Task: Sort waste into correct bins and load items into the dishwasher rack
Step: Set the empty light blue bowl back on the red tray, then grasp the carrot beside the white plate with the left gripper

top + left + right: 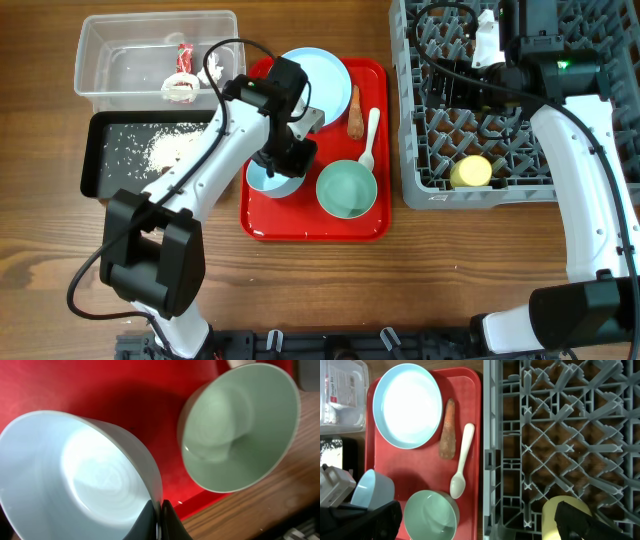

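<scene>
1. Two bowls sit at the near end of the red tray [300,226]: a light blue bowl [268,181] on the left and a green bowl [346,189] to its right, close together but not touching.
2. The left gripper [159,510] is clamped on the blue bowl's rim, one finger inside the wall and one outside, on the side of the bowl facing the green bowl.
3. The blue bowl appears tipped in the right wrist view. Whether its base rests on the tray cannot be told.
4. The green bowl stands upright near the tray's front right corner, and nothing shows inside it.
5. A white spoon [369,139] lies just behind the green bowl, and a brown-orange food scrap [355,112] lies beside the spoon's handle.
6. A pale blue plate [316,75] takes up the tray's far end, behind the left arm.
7. The right gripper [477,516] hangs over the grey dish rack [410,120] with its fingers spread wide and nothing between them, well apart from both bowls.
8. A yellow cup [470,172] sits in the rack's front row.
9. Left of the tray, a clear bin [130,50] holds wrappers, and a black bin [105,150] in front of it holds white crumbs.
</scene>
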### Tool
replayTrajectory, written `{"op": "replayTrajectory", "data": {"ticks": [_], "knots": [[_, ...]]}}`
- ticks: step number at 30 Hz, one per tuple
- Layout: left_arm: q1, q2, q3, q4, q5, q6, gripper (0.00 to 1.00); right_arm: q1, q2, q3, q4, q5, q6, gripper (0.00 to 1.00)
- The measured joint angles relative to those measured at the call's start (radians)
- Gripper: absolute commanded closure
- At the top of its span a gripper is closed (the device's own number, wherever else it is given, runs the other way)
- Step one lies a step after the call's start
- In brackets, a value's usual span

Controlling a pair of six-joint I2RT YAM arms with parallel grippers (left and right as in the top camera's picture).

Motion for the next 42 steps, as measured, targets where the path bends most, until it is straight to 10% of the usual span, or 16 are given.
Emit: {"op": "replayTrajectory", "data": {"ticks": [5, 17, 25, 42], "knots": [[-0.021, 0.0, 0.0, 0.003, -0.06, -0.035, 0.58, 0.0, 0.0, 0.0, -0.007, 0.0, 0.0, 0.0], [-0.021, 0.0, 0.013, 0.181, -0.065, -0.027, 0.09, 0.0, 0.0, 0.0, -0.007, 0.0, 0.0, 0.0], [-0.021, 0.046, 0.026, 0.462, -0.126, 0.109, 0.09, 0.0, 0.0, 0.0, -0.006, 0.0, 0.0, 0.0], [-0.021, 0.256, 0.026, 0.57, -0.13, 0.18, 0.29, 0.0, 0.0, 0.0, -0.006, 0.0, 0.0, 0.0]]}}
